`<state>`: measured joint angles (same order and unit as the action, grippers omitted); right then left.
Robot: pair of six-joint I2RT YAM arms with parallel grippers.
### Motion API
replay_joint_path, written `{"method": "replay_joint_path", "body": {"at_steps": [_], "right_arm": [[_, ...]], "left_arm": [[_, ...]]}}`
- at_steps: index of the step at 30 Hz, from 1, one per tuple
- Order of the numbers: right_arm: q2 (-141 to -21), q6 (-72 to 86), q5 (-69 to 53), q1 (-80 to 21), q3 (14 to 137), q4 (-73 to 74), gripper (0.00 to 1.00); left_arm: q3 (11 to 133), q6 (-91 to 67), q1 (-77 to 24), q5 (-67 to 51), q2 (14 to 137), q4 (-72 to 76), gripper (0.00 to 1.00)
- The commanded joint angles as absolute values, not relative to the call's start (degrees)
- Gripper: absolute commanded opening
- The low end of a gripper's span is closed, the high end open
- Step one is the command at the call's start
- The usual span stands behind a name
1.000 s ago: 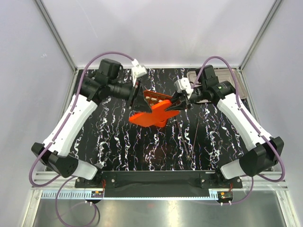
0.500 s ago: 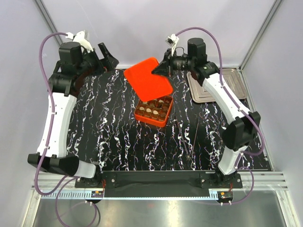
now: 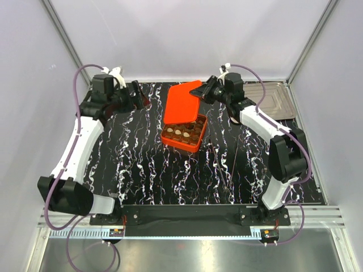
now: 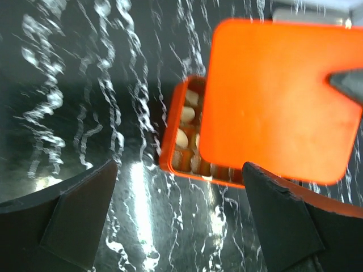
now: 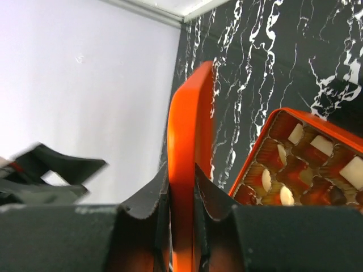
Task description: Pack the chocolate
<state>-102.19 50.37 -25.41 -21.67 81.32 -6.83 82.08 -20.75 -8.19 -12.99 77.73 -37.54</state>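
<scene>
On the black marbled table (image 3: 147, 170), about mid-table between the two arms, I see the orange box (image 3: 180, 144) sitting flat with its grid of cells facing up. The chocolate (image 3: 182, 132) is inside it, small cream pieces and dark brown pieces lying in the cells. The far rows are hidden from the overhead camera.

What hides them is the lid (image 3: 182, 103), which hangs tilted over the far side of the box. I cannot tell whether its lower edge touches the box. My right gripper (image 5: 182, 184) is clamped on the lid. In the right wrist view I see the lid edge-on, with one finger pressed against each face.

Further left, level with the lid, my left gripper (image 3: 138, 95) hangs above the table with its fingers spread wide and nothing between them. It is well apart from both box and lid, and its camera looks toward them.

At the far right corner, behind the right arm, lies the metal tray (image 3: 279, 103)
</scene>
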Motion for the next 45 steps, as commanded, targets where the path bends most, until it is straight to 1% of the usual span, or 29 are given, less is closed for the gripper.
{"method": "replay_joint_path", "body": {"at_steps": [1, 6, 10, 11, 16, 23, 30, 45], "right_arm": [[-97.5, 60.2, -20.9, -21.6, 76.7, -25.1, 0.00], [-98.1, 64.3, -19.8, -21.4, 69.3, -32.4, 0.00], [-99.7, 68.5, -20.1, -21.4, 64.7, -44.5, 0.00], [-100.5, 69.0, -20.2, -21.4, 64.4, -45.5, 0.00], [-102.7, 70.9, -19.8, -21.4, 63.4, -46.8, 0.00], [-106.5, 75.1, -19.3, -21.3, 59.8, -50.5, 0.00], [-108.8, 76.5, -19.0, -21.4, 57.2, -54.1, 0.00], [-112.3, 79.3, -21.3, -21.1, 53.9, -58.7, 0.01]], "left_arm": [[77.5, -20.3, -8.2, -21.0, 77.5, -29.6, 0.99], [74.1, -21.2, -8.2, -24.4, 80.3, -27.0, 0.99], [72.5, -22.1, -8.2, -25.2, 82.8, -26.2, 0.99], [72.5, -22.5, -8.2, -25.3, 83.1, -26.1, 0.99], [72.2, -24.0, -8.3, -26.0, 85.7, -25.6, 0.99], [70.7, -28.9, -8.2, -29.9, 88.9, -19.6, 0.99], [70.0, -29.5, -8.3, -28.7, 93.3, -17.2, 0.98], [69.3, -31.8, -9.6, -32.6, 98.0, -10.8, 0.95]]}}
